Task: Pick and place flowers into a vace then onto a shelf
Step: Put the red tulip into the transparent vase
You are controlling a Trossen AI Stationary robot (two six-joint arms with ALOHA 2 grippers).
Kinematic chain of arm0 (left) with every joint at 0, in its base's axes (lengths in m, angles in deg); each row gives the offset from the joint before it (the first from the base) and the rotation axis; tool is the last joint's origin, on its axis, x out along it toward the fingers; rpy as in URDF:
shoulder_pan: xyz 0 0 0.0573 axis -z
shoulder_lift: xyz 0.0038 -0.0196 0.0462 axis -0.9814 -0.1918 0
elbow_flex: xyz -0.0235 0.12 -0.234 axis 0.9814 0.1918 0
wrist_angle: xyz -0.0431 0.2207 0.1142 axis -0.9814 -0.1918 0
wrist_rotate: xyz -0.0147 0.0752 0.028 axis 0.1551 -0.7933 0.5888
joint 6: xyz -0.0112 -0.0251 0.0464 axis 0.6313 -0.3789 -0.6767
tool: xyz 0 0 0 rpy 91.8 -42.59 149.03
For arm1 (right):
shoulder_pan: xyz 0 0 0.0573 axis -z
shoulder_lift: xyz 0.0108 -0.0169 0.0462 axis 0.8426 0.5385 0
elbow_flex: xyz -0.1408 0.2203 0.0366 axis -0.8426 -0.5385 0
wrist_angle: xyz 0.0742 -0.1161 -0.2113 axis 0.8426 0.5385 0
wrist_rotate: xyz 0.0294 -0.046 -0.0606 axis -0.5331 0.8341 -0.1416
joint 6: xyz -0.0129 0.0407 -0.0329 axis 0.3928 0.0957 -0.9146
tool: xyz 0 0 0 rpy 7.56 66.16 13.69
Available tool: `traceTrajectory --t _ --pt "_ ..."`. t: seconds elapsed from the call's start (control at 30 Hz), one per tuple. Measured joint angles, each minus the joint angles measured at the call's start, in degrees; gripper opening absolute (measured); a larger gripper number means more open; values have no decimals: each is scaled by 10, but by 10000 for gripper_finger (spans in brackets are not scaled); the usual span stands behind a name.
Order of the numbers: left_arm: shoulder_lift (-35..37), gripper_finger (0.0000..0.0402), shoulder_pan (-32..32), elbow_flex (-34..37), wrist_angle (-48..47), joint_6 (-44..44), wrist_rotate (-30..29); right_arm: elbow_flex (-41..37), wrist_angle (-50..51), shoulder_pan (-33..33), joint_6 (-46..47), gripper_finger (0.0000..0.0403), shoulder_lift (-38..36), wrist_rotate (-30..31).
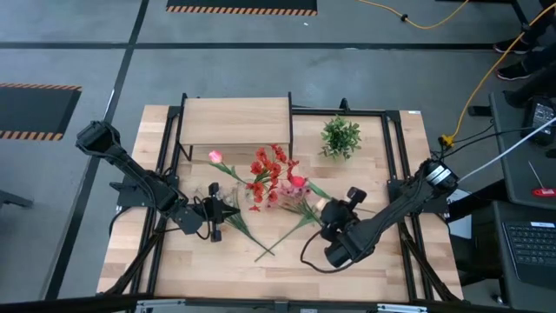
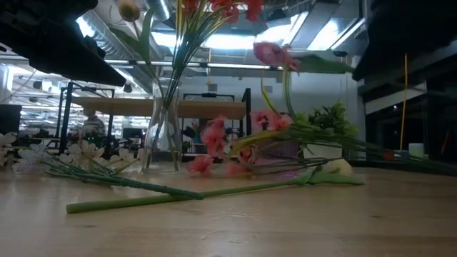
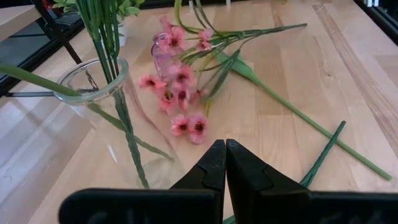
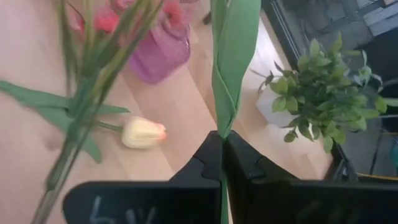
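Above the tabletop's right half, right gripper fingers clamped on a tulip stem, left gripper fingers clenched.

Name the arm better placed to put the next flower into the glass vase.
Right. The right gripper is shut on a green flower stem. The left gripper is shut and empty beside the glass vase.

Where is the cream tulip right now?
In the right wrist view the cream tulip lies flat on the table, beside the small pink vase; the low view shows it right of centre, just before the leafy plant.
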Motion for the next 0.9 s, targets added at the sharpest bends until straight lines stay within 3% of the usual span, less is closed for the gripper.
traceTrajectory --t 0.3,0.7,0.9 --pt "0 8 0 0 0 0 -1 -85 -73 18 17 0 0 -6" --pt "0 8 0 0 0 0 -2 -154 -142 44 16 0 0 -68" --pt "0 8 0 0 0 0 -2 -179 -158 52 16 0 0 -145"
